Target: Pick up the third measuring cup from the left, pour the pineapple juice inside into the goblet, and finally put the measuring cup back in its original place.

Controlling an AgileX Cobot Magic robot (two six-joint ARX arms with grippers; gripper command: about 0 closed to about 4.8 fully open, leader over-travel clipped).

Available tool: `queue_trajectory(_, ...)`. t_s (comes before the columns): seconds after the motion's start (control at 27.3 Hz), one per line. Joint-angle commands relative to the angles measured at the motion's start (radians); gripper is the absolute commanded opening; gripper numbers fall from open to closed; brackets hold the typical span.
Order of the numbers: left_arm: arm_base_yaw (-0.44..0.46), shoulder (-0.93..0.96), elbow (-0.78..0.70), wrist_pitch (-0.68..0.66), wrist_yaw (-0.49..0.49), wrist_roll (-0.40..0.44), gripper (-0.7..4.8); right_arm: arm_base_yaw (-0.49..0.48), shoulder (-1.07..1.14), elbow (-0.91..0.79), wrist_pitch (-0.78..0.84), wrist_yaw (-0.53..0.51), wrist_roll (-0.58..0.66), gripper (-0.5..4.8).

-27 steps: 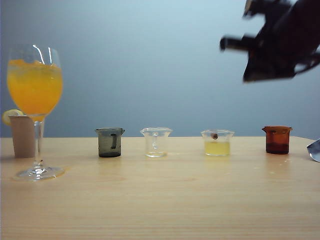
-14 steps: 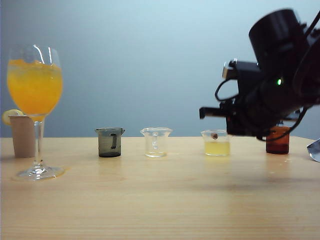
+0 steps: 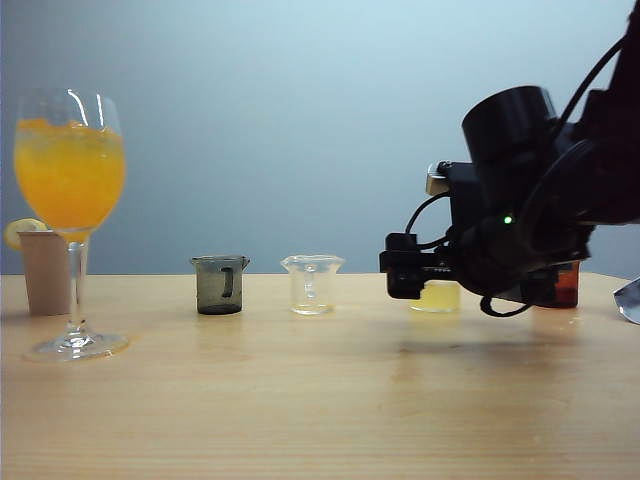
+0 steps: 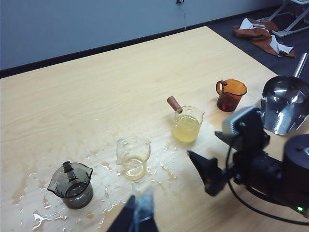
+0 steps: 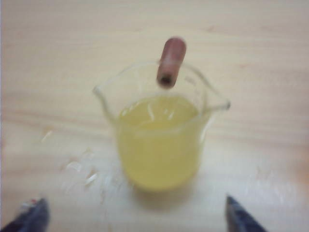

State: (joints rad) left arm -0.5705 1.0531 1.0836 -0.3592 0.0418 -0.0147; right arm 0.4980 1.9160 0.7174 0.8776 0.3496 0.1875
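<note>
third measuring cup upright | handle away from spread right end effector

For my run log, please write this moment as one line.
right gripper: open, in front of clear beaker of yellow juice, not gripping | left gripper: closed, high above table | stemmed goblet: orange drink

Soft, even light fills all three views, brightest high on the pale blue-grey wall in the exterior view. Shadows on the pale wooden table are faint; a diffuse one lies under the black right hand. White glints streak the bowl of the tall clear stemmed goblet. The left wrist view is sharp, with glare on spilled droplets and a shiny steel scoop, though the dark left hand is blurred. The right wrist view is soft throughout: the small clear beaker of pale yellow juice has smeared edges.
</note>
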Motion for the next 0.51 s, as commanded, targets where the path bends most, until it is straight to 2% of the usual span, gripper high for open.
queue_trajectory(0.04, -0.001, -0.004, 0.003, 0.008, 0.003, 0.007, -0.03, -0.007, 0.039, 0.052, 0.02, 0.029, 0.002, 4.79)
queue_trajectory(0.51, -0.001, -0.004, 0.003, 0.008, 0.003, 0.007, -0.03, -0.034, 0.17, 0.21, 0.017, 0.037, 0.03, 4.79)
